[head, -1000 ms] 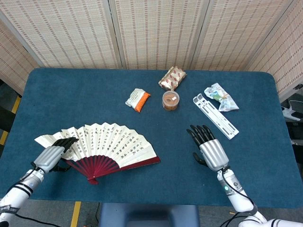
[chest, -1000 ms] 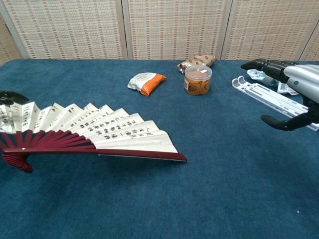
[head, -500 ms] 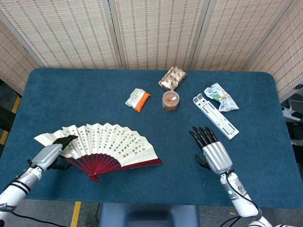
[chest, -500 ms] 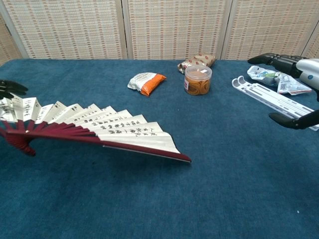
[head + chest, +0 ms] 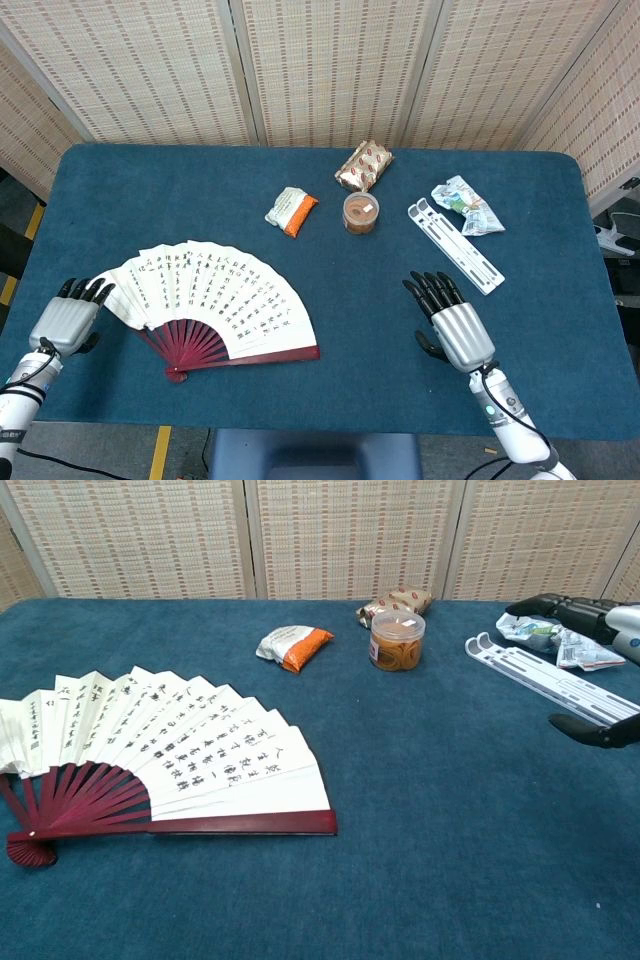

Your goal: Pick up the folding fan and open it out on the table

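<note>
Folding fan spread flat on the worktop, both hands empty.
The left hand (image 5: 68, 318), fingers apart, sits just beside the folding fan (image 5: 215, 300); the right hand (image 5: 455, 325), fingers apart too, is well clear; withdrawing each hand straight away would leave the spread undisturbed.

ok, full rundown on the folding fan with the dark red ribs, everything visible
The white paper folding fan with dark red ribs lies spread open and flat on the blue table, at its near left part. Its pleated leaf carries columns of black calligraphy. The slender ribs, wood by the look, meet at a pivot toward the near edge. The left hand sits just beyond its left end, seemingly apart. Nothing else touches it.
</note>
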